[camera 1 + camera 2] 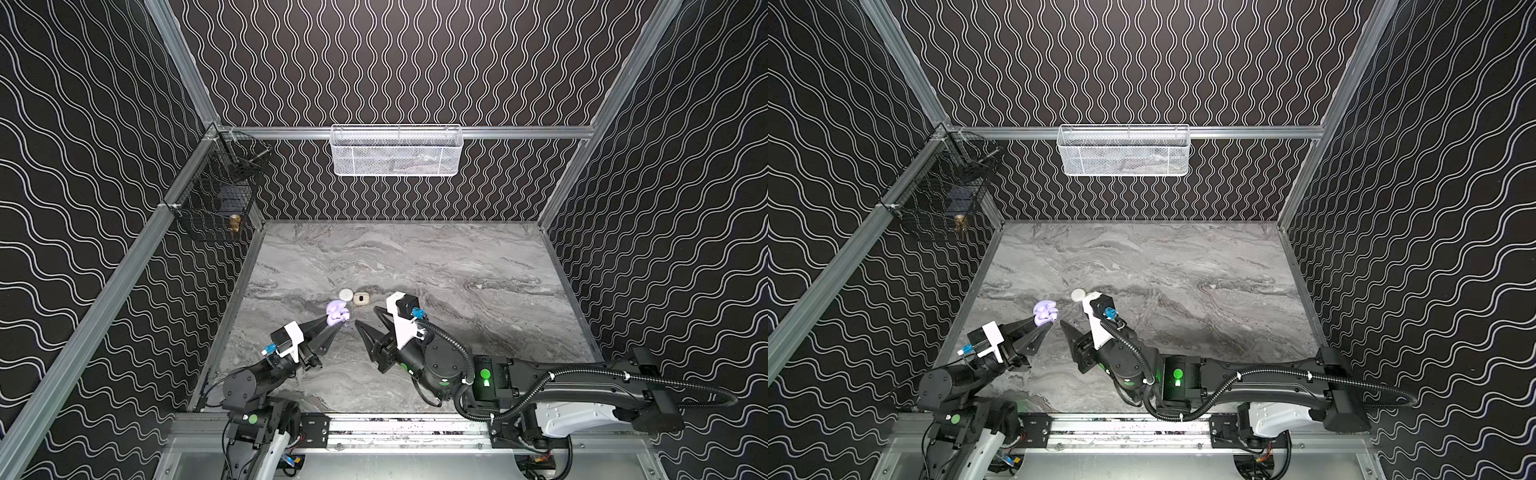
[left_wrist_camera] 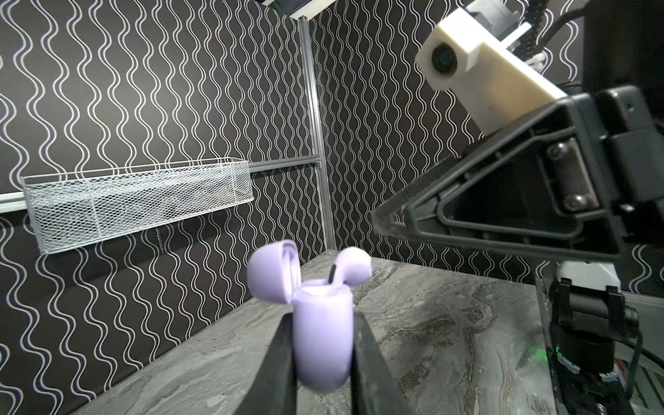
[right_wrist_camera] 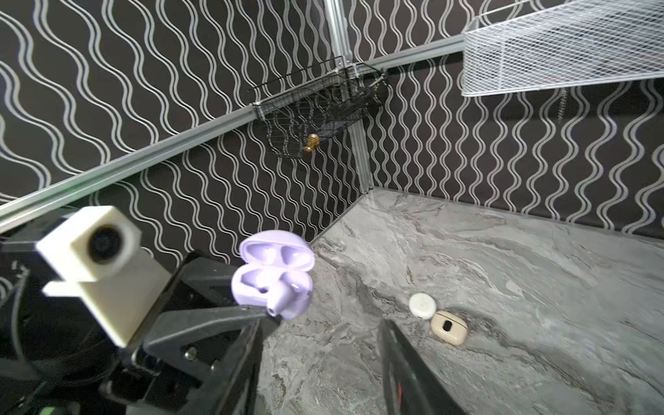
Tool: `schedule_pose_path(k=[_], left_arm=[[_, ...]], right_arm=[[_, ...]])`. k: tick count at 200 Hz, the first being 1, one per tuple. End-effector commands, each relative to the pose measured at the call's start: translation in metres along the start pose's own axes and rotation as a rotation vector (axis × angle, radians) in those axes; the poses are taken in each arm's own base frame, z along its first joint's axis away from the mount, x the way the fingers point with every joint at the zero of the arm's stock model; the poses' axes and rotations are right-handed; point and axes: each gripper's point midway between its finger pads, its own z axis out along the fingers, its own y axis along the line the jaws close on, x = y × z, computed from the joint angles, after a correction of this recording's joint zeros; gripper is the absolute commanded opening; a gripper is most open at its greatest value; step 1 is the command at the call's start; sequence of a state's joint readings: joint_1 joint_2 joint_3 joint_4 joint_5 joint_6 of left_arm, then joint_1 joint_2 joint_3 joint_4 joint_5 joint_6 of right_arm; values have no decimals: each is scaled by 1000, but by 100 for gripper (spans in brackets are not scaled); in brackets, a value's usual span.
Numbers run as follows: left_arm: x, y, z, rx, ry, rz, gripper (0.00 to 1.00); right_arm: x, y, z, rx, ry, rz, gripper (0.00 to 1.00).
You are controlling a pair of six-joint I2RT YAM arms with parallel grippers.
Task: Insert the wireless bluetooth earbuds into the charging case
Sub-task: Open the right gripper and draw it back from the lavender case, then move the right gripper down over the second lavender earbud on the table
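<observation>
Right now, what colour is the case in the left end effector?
Pale lavender case, clearest in left wrist view.

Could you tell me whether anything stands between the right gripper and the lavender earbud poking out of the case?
Nothing visible does. The earbud sits tilted in the open case, which the left gripper holds; the lid is swung back. The right gripper, open and empty, faces it across a bare gap.
</observation>
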State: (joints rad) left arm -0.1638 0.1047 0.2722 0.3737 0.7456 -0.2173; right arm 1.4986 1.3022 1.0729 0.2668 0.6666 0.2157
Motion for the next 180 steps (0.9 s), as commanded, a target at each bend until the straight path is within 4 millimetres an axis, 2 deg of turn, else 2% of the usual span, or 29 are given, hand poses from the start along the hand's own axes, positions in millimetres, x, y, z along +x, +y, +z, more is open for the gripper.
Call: schedule_pose_path(k=[1, 26, 47, 84, 137, 180], left_arm=[[-13, -14, 1, 81, -46, 22, 0], [-14, -20, 0, 117, -60, 28, 0], [-16, -22, -1, 129, -68, 32, 0], [-17, -23, -1, 134, -70, 29, 0], [-17, -22, -1, 130, -73, 28, 0], [-16, -18, 1, 113, -67, 19, 0]], right_arm=[[-8, 21, 6, -78, -10, -20, 54], [-3, 13, 13, -13, -9, -11, 56], [1, 1, 18, 56, -11, -3, 52], [7, -9, 17, 93, -2, 5, 47], [12, -8, 15, 69, 5, -1, 47], [13, -3, 9, 7, -8, -11, 50]])
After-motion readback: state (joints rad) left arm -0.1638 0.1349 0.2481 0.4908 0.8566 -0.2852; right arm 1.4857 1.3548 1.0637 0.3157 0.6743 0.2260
